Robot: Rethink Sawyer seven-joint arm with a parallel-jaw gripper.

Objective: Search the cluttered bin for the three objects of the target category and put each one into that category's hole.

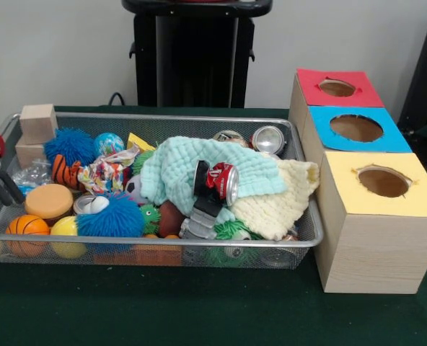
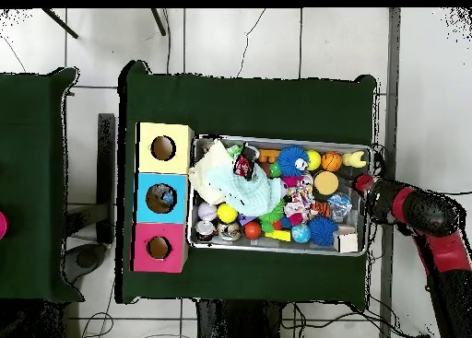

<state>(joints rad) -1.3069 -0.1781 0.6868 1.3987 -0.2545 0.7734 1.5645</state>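
green cloth (image 1: 199, 310) covers the table in front, and on it stands a wire mesh bin (image 1: 163, 249) full of small things. just right of the bin, touching its side, there is a wooden box in three parts: a yellow top (image 1: 386, 205) closest, a blue top (image 1: 358, 144) in the middle, a red top (image 1: 340, 97) at the far end, each with one round hole.

inside the bin a crushed red can (image 1: 223, 180) lies on a mint green cloth (image 1: 177, 169), with a cream cloth (image 1: 285, 202) beside it hanging over the right rim. two silver cans (image 1: 267, 138) lie at the far right corner, near the red part of the box. at the left side i see an orange basketball (image 1: 27, 229), a yellow ball (image 1: 65, 229), a blue fuzzy ball (image 1: 116, 218), another blue fuzzy ball (image 1: 69, 145), an orange disc (image 1: 49, 199) and a tiger-striped toy (image 1: 65, 173). two wooden blocks (image 1: 37, 124) sit at the far left corner.

the gripper (image 1: 1, 186) is at the left edge of the front view, over the left end of the bin, below a red part of the arm (image 2: 419, 210). black fingers show there, but if they are open or closed i cannot tell, and i see nothing held.
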